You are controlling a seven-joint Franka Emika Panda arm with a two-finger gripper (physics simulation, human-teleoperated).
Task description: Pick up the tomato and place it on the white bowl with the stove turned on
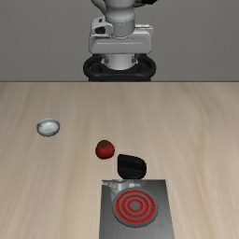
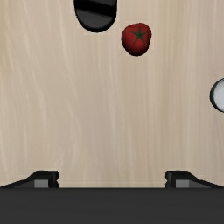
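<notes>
A red tomato (image 1: 105, 148) lies on the wooden table near the middle; from the hand's camera the tomato (image 2: 136, 38) shows its green star-shaped stem scar. The small white bowl (image 1: 48, 127) sits toward the exterior view's left; a sliver of the bowl (image 2: 218, 95) appears in the wrist view. The stove (image 1: 136, 211) has a glowing red burner (image 1: 135, 208). My gripper (image 2: 112, 178) hangs open high above the table, well short of the tomato, with nothing between its fingers.
A black bowl-like object (image 1: 132, 166) rests between the tomato and the stove, and its rim (image 2: 95, 14) lies close beside the tomato. The robot's base (image 1: 119, 67) stands at the table's far edge. Bare wood surrounds the white bowl.
</notes>
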